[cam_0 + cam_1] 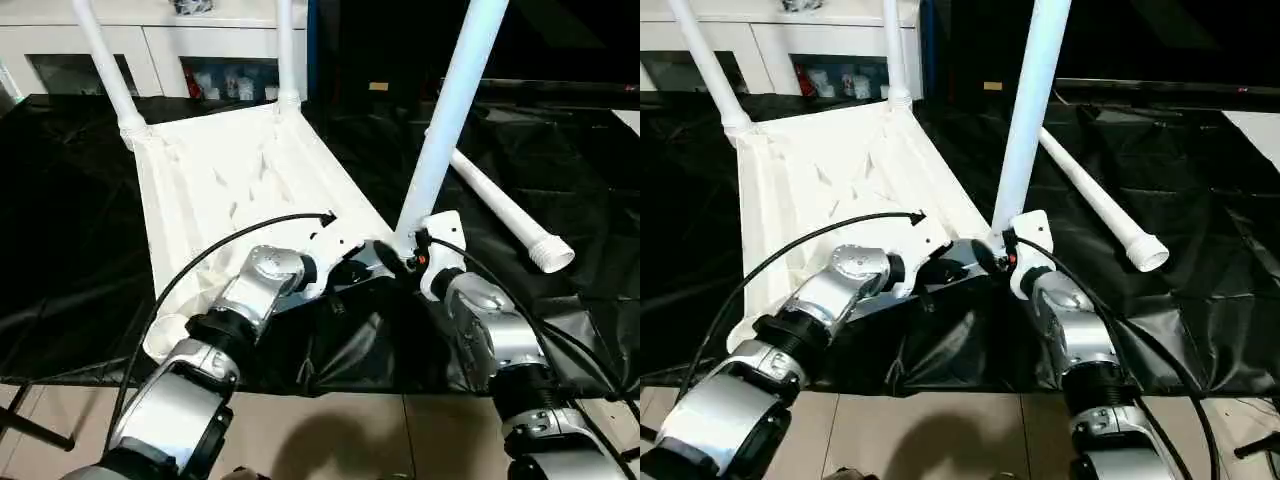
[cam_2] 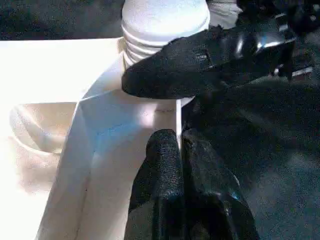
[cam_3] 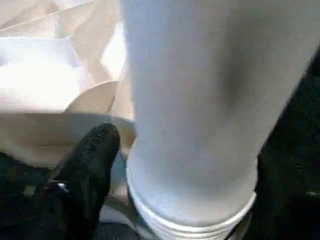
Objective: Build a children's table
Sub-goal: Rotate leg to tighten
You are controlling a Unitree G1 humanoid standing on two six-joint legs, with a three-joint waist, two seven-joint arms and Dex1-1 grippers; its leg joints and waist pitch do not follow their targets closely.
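Observation:
The children's table top (image 1: 230,180) lies upside down on a black sheet, ribbed underside up. Two white legs (image 1: 105,65) (image 1: 287,50) stand in its far corner sockets. A third leg (image 1: 450,110) stands tilted in the near right corner socket. My right gripper (image 3: 190,190) is open, its fingers (image 3: 95,165) either side of that leg's threaded base with a small gap. My left gripper (image 2: 179,145) is shut on the thin rim wall of the table top just beside that socket. A fourth leg (image 1: 505,215) lies loose on the sheet to the right.
The black sheet (image 1: 560,150) covers the work surface, and its front edge drops to a tiled floor (image 1: 350,420). A white glass-door cabinet (image 1: 200,50) stands behind. Black cables (image 1: 200,265) loop over my left forearm.

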